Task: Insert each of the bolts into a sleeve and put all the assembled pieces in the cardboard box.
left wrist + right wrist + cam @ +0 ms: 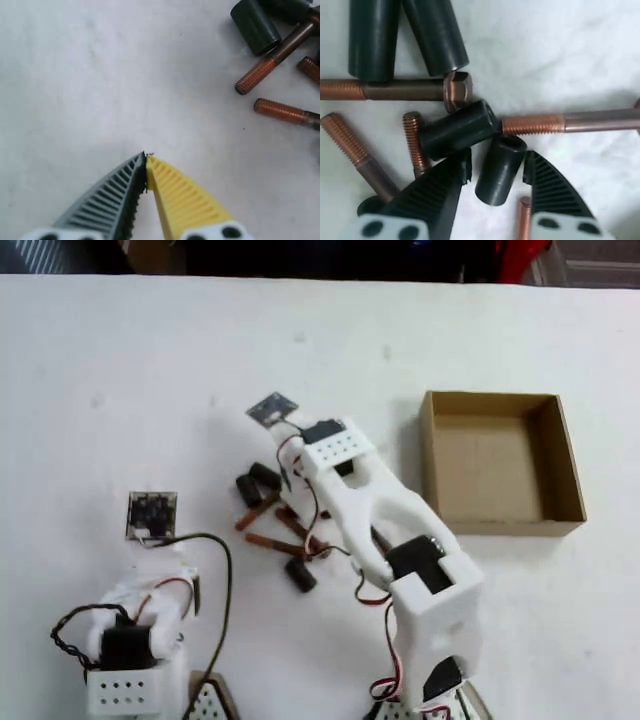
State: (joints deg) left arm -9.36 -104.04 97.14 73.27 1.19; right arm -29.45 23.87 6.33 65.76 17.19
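The white table (150, 350) holds an open cardboard box (510, 526) on one side. Near the middle lie copper bolts (277, 543) and black sleeves (258, 482), mixed in a small pile.

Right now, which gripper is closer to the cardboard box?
Right. The right gripper hangs over the bolt pile next to the cardboard box; the left gripper is over bare table beyond that pile, farther off.
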